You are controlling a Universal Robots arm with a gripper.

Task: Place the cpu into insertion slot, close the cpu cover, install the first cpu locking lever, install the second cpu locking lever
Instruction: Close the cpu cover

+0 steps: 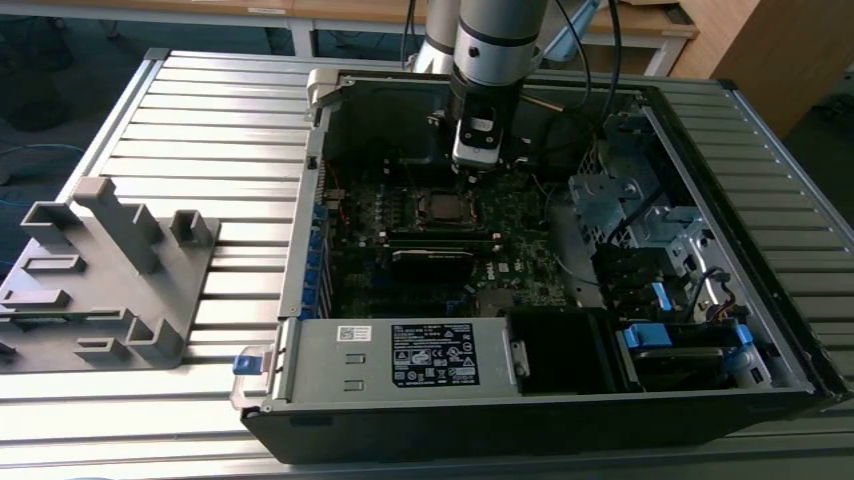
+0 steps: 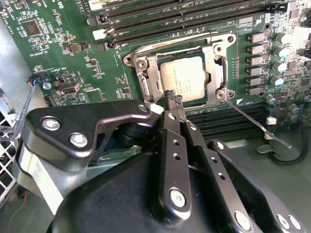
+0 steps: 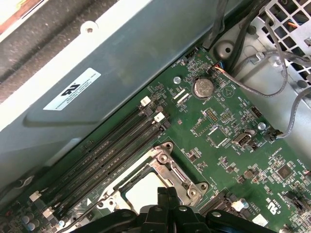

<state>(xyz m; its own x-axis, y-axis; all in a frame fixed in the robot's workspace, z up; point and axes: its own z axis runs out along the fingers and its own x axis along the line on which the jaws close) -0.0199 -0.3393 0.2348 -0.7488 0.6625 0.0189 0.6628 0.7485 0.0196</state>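
Down in the open computer case (image 1: 534,425), on the green motherboard (image 2: 58,29), the insertion slot (image 1: 422,205) sits toward the far side, about midway between the exterior view's left and right. The cpu cover (image 2: 146,73) lies flat over it. The cpu (image 2: 183,77) rests level in the slot, silver top up, showing through the cover's window. A thin locking lever (image 2: 252,121) slants out from one socket corner across the memory slots (image 2: 228,124). The gripper (image 2: 172,97) hangs at the cover's edge, fingers pressed together with nothing between them; whether it touches the cover I cannot tell.
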